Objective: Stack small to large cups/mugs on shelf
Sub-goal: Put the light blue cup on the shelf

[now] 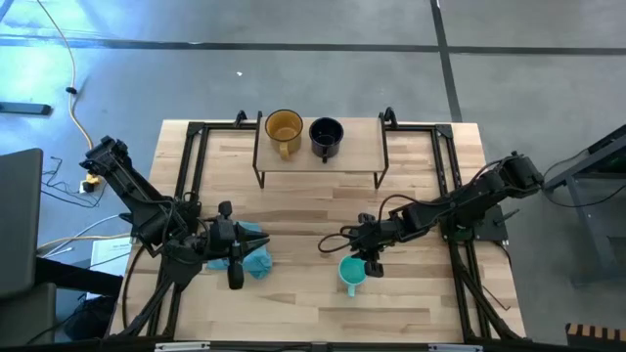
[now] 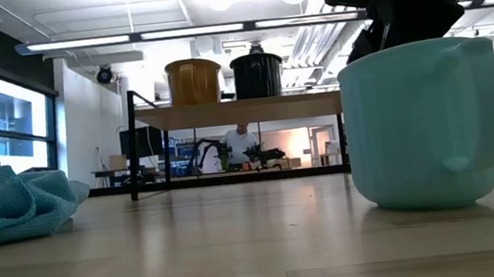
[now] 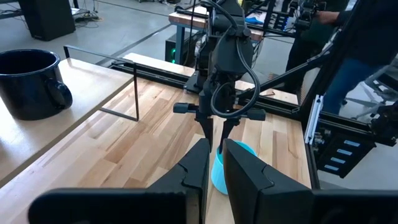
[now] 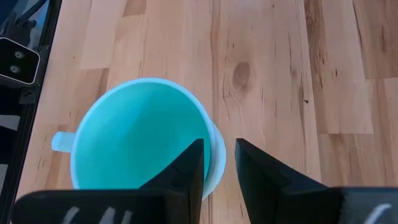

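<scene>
Pickup comes first: your right pincer (image 4: 216,163) straddles the teal mug's (image 1: 350,273) rim on the worktop (image 1: 421,303), fingers parted, not yet clenched. Close, then lift toward the shelf (image 1: 362,147).

Robotics lab: arm rigs, concrete floor (image 1: 293,68).

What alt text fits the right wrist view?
Looking down, the right gripper straddles the rim of an upright, empty teal mug, one finger inside and one outside. The mug stands on the wooden tabletop.
</scene>
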### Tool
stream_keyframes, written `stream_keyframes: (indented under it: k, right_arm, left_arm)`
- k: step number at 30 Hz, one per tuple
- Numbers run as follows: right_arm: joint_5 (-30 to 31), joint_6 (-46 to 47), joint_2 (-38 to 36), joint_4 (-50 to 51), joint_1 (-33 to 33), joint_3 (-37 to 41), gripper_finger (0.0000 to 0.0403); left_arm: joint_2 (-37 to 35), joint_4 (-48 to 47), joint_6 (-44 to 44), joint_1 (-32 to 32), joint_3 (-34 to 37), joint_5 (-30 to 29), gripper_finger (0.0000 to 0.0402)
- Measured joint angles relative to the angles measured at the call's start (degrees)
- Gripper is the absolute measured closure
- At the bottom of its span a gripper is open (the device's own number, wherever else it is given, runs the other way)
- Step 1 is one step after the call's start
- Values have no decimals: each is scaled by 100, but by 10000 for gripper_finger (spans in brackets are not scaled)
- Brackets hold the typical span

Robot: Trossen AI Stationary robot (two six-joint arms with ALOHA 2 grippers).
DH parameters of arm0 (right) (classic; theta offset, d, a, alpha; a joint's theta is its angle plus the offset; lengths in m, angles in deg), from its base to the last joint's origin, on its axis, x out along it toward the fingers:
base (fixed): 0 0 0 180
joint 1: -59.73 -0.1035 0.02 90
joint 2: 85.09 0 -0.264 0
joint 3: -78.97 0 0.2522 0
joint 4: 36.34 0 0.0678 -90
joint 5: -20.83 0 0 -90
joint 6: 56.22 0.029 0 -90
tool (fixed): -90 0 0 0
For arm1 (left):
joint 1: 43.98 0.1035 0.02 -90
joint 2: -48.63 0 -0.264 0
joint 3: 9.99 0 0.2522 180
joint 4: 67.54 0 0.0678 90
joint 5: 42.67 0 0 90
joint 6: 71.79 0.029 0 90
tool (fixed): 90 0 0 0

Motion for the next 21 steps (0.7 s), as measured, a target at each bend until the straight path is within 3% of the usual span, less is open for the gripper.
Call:
stream_keyframes:
  k: [6,13,21]
  right_arm:
    - [0,22,0,-26,0,0,333]
    - [-118,-13,0,-24,0,0,396]
    - [-20,27,0,-26,0,2,400]
  left_arm:
    - [0,-1,-1,0,0,-1,364]
    - [0,0,-1,0,0,-3,364]
    - [0,0,-1,1,0,-3,364]
